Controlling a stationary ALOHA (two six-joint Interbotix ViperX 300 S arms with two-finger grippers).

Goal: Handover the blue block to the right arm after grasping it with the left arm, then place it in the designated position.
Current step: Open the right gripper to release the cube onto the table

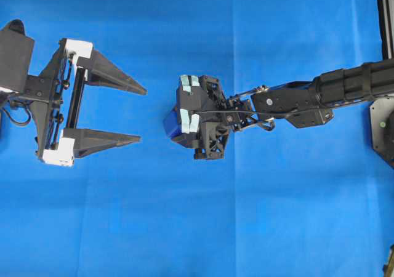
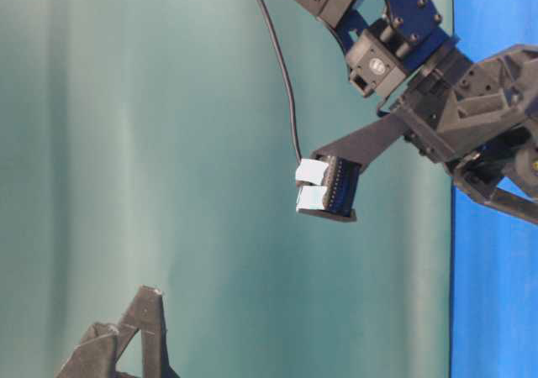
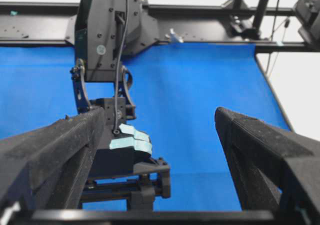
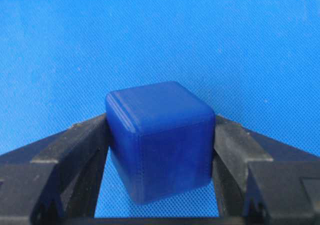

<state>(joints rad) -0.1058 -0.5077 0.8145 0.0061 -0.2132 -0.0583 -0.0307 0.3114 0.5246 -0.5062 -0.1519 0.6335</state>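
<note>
The blue block point(image 4: 157, 120), a small dark-blue cube, is pinched between the two black fingers point(image 4: 85, 145) of my right gripper point(image 4: 160, 135), which is shut on it above the cloth. From overhead, a corner of the blue block point(image 1: 170, 125) shows under the right gripper point(image 1: 184, 114) near the middle. My left gripper point(image 1: 143, 116), with white pieces at its finger bases, stands open to the left, its tips pointing at the right gripper and apart from it. In the left wrist view the left gripper point(image 3: 161, 116) holds nothing. No marked position shows on the cloth.
Blue cloth point(image 1: 265, 215) covers the table. The right arm point(image 1: 345, 86) reaches in from the right edge. A black frame point(image 3: 210, 15) runs along the cloth's far side. The right arm's base point(image 1: 381, 126) sits at the right edge.
</note>
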